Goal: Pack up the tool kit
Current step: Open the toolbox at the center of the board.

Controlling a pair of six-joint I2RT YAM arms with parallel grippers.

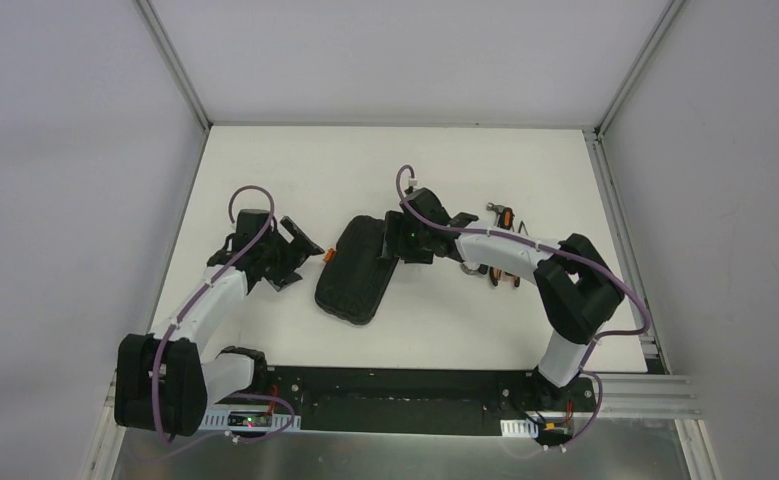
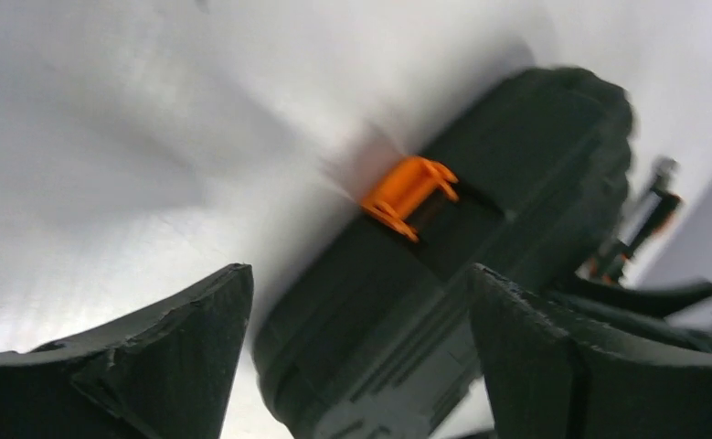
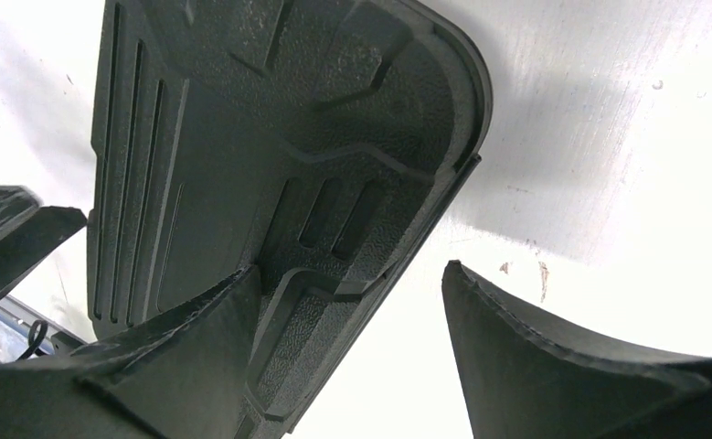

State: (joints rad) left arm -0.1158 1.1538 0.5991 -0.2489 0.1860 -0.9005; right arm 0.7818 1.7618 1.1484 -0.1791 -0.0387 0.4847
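Left hand [image 2: 356,274] is spread beside the case [image 1: 355,270], facing its orange latch [image 2: 409,192], probably to work it. Right hand [image 3: 350,267], also spread, straddles the case's opposite rim, likely steadying. Tools [image 1: 502,212] lie beyond.

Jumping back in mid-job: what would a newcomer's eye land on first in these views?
The black case lies in the middle of the white table, its orange latch jutting toward the open left tool. The right tool, also open, hangs over the case's far end. Small orange-and-black hand tools lie loose outside the case, partly hidden by the right arm.
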